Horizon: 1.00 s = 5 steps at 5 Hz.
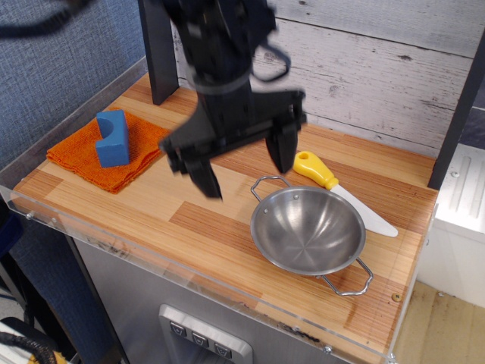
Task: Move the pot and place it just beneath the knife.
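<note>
Pot (308, 231) rests below-right of raised, spread gripper (244, 165); untouched.

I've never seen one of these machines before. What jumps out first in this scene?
The big black gripper hangs open above the middle of the wooden counter, holding nothing. Just right of it sits a shiny steel pot near the front edge, with a yellow-handled toy knife lying close behind its rim. At the far left, a blue block rests on an orange cloth.

Whitewashed plank wall (394, 68), wooden counter (174, 205)
</note>
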Each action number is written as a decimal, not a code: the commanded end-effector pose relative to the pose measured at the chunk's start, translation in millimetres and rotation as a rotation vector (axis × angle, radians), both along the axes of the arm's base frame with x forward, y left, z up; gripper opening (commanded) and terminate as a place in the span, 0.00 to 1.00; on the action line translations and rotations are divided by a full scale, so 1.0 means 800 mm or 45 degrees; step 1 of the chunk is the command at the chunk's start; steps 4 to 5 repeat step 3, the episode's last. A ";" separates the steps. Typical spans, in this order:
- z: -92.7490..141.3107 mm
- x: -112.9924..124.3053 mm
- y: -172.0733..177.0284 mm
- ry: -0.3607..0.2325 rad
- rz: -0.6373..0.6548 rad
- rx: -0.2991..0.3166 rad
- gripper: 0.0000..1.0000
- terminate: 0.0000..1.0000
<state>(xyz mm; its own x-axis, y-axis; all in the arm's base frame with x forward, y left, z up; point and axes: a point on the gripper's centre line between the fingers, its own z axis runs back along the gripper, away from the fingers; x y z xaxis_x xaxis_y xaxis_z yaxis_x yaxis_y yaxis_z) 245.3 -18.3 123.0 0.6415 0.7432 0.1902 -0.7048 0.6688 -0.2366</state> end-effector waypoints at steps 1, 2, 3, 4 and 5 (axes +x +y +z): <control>0.037 -0.014 0.025 -0.065 0.012 -0.009 1.00 0.00; 0.037 -0.014 0.025 -0.065 0.012 -0.009 1.00 0.00; 0.037 -0.014 0.025 -0.065 0.012 -0.009 1.00 1.00; 0.037 -0.014 0.025 -0.065 0.012 -0.009 1.00 1.00; 0.037 -0.014 0.025 -0.065 0.012 -0.009 1.00 1.00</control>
